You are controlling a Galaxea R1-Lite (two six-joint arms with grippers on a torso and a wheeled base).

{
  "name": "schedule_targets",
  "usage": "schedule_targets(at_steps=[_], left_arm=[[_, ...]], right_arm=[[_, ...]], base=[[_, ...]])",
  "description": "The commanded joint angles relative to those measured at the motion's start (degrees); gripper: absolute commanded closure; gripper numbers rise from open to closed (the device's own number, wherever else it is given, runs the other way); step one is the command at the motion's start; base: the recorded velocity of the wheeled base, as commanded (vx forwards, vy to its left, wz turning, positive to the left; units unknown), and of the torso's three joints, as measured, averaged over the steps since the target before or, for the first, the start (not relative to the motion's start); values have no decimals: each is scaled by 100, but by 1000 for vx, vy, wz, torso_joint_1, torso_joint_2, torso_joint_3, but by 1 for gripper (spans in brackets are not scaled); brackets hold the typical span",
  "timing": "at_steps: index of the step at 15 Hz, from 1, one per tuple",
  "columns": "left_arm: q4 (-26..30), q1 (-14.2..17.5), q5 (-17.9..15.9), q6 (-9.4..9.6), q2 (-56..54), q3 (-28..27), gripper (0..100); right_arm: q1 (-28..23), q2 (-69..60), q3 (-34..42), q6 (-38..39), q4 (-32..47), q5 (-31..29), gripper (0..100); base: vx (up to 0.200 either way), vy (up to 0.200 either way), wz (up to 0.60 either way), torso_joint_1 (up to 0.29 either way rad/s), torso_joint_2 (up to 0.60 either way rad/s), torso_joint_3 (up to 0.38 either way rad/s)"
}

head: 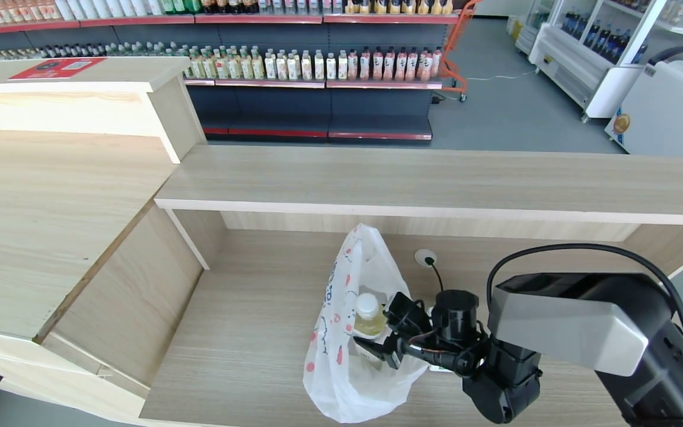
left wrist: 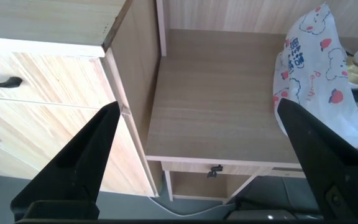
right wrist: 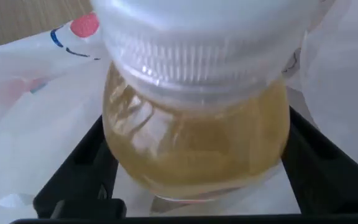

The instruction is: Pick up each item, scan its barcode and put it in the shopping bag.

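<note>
The bag stands on the low counter, hemmed behind by a raised ledge and to the left by a side panel, with bare wood between. The right claw is letting go of the bottle in the bag's mouth (cap up). The left claw hangs spread above the counter's front edge.
</note>
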Motion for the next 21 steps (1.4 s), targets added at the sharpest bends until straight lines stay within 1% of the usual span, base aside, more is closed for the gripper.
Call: schedule_targets(at_steps=[1, 3, 5, 7, 8, 12, 14, 15, 16, 17, 18, 19, 20, 21], left_arm=[[-1, 0, 1, -4, -2, 1, 0], [-1, 0, 1, -4, -2, 1, 0], [-1, 0, 1, -4, -2, 1, 0], [-1, 0, 1, -4, -2, 1, 0], [-1, 0, 1, -4, -2, 1, 0], [-1, 0, 1, -4, -2, 1, 0], [-1, 0, 1, -4, -2, 1, 0], [-1, 0, 1, -4, -2, 1, 0], [-1, 0, 1, -4, -2, 1, 0], [-1, 0, 1, -4, -2, 1, 0], [-1, 0, 1, -4, -2, 1, 0], [-1, 0, 1, -4, -2, 1, 0], [-1, 0, 1, -4, -2, 1, 0], [-1, 0, 1, -4, -2, 1, 0]], right_arm=[[-30, -161, 528, 237, -108, 6, 0], [-223, -495, 977, 571, -161, 6, 0], [-329, -1119, 1311, 1660, -249, 6, 0], [-470, -1760, 1548, 2443, -65, -12, 0], [-549, -2024, 1680, 2566, 102, -12, 0], [-953, -3263, 2383, 2592, 902, -73, 0], [-1357, -4986, 2893, 2759, 2150, -73, 0], [-1533, -5408, 2901, 2812, 2484, -73, 0], [-2016, -6190, 2989, 2891, 3100, -82, 0], [-2500, -6814, 3156, 2900, 3539, -91, 0], [-2649, -7042, 3227, 2900, 3697, -117, 0], [-3062, -8141, 3543, 2838, 4655, -451, 0], [-3080, -9011, 3816, 2856, 5209, -943, 0], [-3036, -9978, 4132, 2856, 5771, -1295, 0]], base=[[0, 0, 0, 0, 0, 0], [0, 0, 0, 0, 0, 0], [0, 0, 0, 0, 0, 0], [0, 0, 0, 0, 0, 0], [0, 0, 0, 0, 0, 0], [0, 0, 0, 0, 0, 0], [0, 0, 0, 0, 0, 0], [0, 0, 0, 0, 0, 0], [0, 0, 0, 0, 0, 0], [0, 0, 0, 0, 0, 0], [0, 0, 0, 0, 0, 0], [0, 0, 0, 0, 0, 0], [0, 0, 0, 0, 0, 0], [0, 0, 0, 0, 0, 0]])
